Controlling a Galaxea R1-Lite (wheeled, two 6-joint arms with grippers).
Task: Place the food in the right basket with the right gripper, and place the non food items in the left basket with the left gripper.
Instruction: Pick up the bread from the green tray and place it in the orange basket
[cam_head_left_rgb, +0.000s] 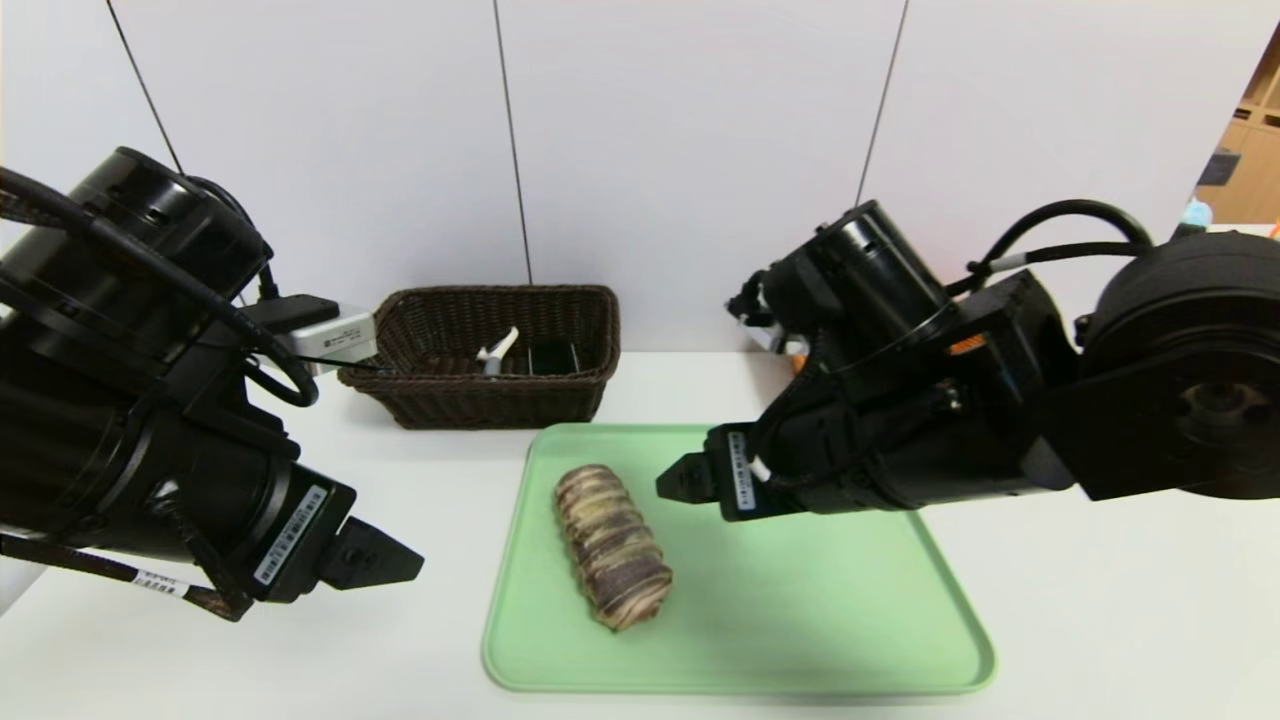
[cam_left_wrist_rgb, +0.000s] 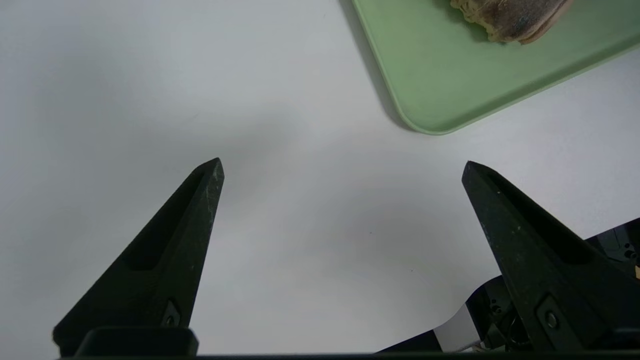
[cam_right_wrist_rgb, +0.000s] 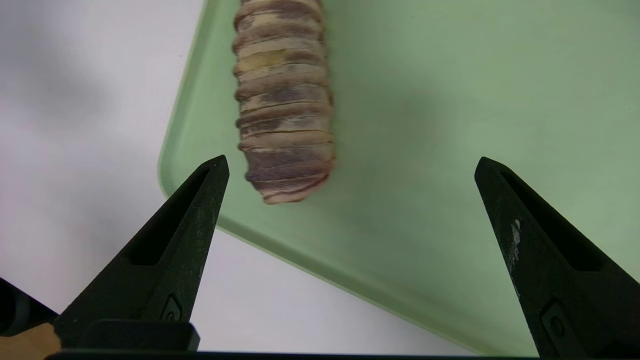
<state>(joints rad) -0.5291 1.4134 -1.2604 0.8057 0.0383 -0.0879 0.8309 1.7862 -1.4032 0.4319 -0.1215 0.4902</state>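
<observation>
I see the marbled roll (cam_head_left_rgb: 612, 547) lying on the green tray (cam_head_left_rgb: 800, 640) on the white counter (cam_head_left_rgb: 1100, 620), with my right gripper (cam_right_wrist_rgb: 350, 165) hanging over the tray just beside it, fingers spread wide and empty. My left gripper (cam_left_wrist_rgb: 342, 167) hangs over bare counter near the tray's corner, fingers apart too. The peeler (cam_head_left_rgb: 497, 352) and brush (cam_head_left_rgb: 553, 358) lie in the dark basket (cam_head_left_rgb: 490, 400) behind the tray.

The roll (cam_head_left_rgb: 610, 547) lies on the tray's (cam_head_left_rgb: 800, 640) left half; behind the tray, the basket (cam_head_left_rgb: 500, 400) holds the peeler (cam_head_left_rgb: 497, 352).
</observation>
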